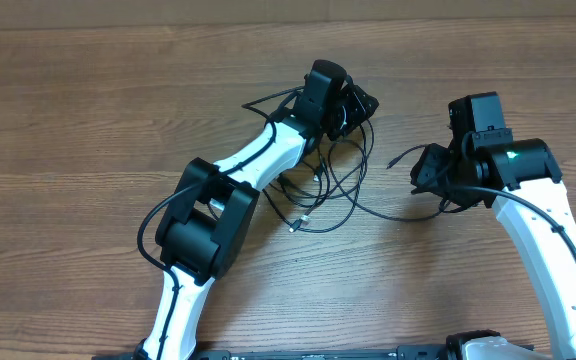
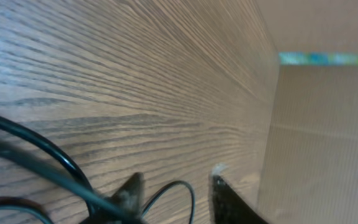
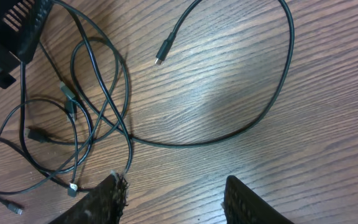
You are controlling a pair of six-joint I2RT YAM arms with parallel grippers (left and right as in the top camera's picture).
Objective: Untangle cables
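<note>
The left gripper (image 2: pixel 176 175) sits low at the far edge of the cables (image 3: pixel 124 134), a loose knot of loops lying on the table (image 1: pixel 68 110) between the two arms. Its jaws stand partly apart with one loop between them, not visibly pinched. Further right, a long strand (image 3: pixel 278 93) trails free of the knot towards the right gripper (image 3: pixel 179 202), which is spread and empty just beside it. The step in hand looks like grasping a cable to pull it from the knot. Next, the left probably needs to pinch its loop and draw it clear.

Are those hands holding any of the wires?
Right hand holds nothing. Left hand has its fingers apart around a cable loop, not pinching it.
</note>
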